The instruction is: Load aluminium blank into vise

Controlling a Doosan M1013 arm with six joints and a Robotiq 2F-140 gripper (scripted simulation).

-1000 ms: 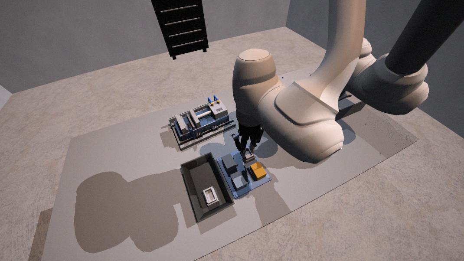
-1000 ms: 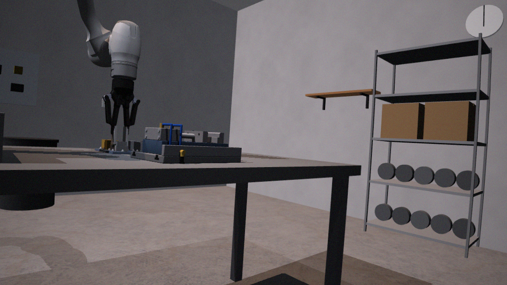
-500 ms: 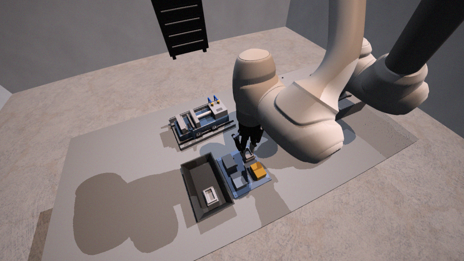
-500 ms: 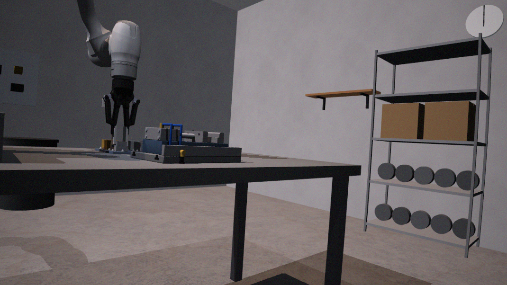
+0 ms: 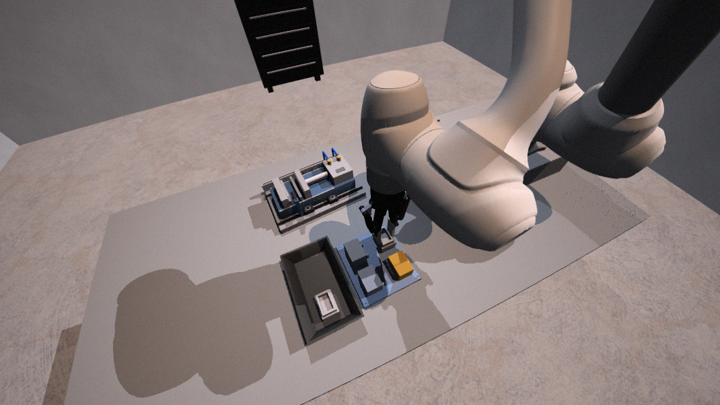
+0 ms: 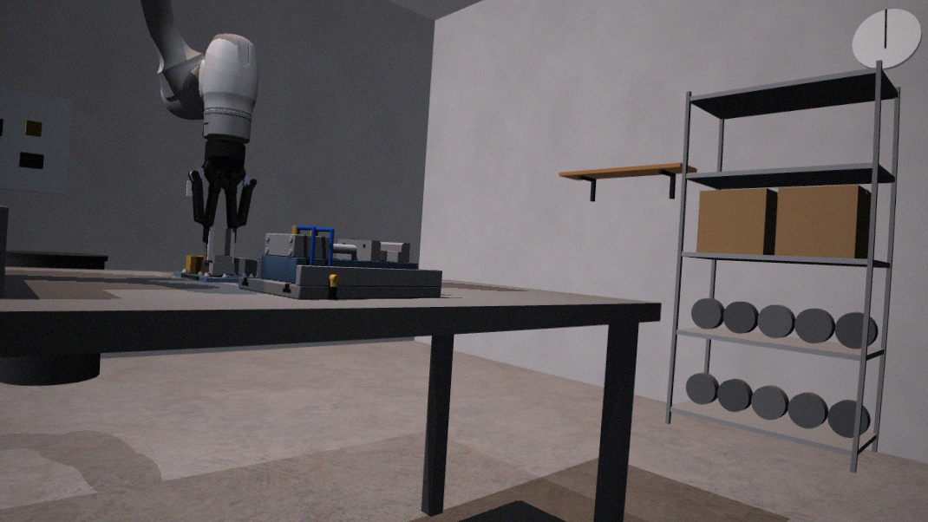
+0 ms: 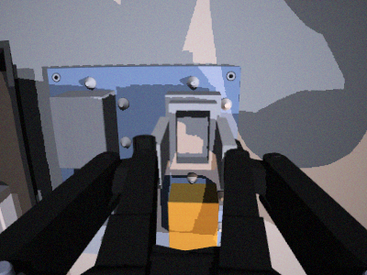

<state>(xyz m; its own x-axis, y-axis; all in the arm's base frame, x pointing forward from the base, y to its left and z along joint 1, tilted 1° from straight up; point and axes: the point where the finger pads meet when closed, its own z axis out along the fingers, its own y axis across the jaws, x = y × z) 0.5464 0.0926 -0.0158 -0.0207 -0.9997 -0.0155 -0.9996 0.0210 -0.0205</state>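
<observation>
At the blue pinned infeed plate [image 5: 373, 251] [image 7: 144, 119], our partly closed black fingers [image 5: 385, 233] [image 6: 220, 250] grip the grey, pocketed metal part [image 5: 387, 246] [image 7: 193, 167]; we should lift straight, then lower it level, pocket up, into the dark outfeed tray [image 5: 336, 276].
</observation>
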